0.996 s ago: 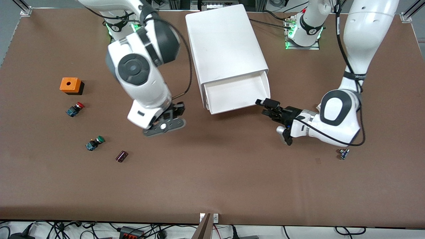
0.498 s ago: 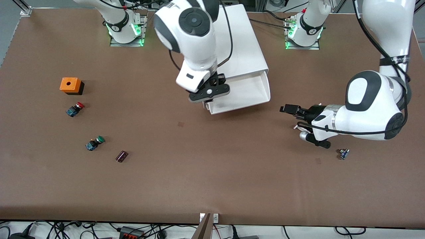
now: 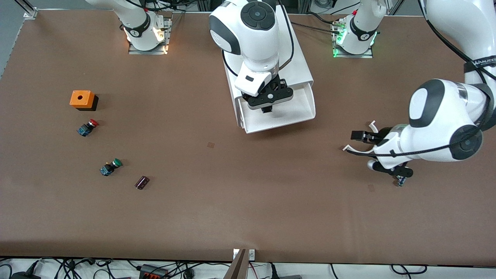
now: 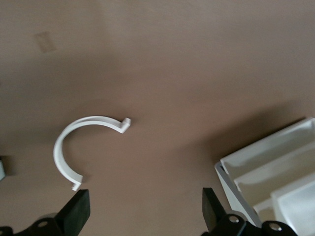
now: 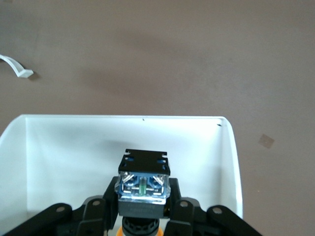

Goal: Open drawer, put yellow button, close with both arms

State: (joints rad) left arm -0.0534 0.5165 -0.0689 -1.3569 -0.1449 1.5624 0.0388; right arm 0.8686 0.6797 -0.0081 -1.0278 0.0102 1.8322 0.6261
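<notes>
The right end effector point(image 3: 267, 109) is hanging over the open drawer point(image 3: 306, 101), upper centre of the front view, its fingers clamping shut on the yellow button point(image 5: 141, 191); the right wrist view is showing the button's blue-and-black body between the fingers with a sliver of orange cap below it, above the drawer's white floor. The drawer is standing pulled out of the white cabinet point(image 3: 300, 68) toward the front camera. The left end effector point(image 3: 355, 142) is hovering over the brown counter point(image 3: 248, 209) at the right of the front view, its fingers point(image 4: 76, 211) spread wide and holding nothing. A white curved clip point(image 4: 74, 147) is lying on the counter below it. A small blue part point(image 3: 400, 181) is lying just beside the left wrist.
</notes>
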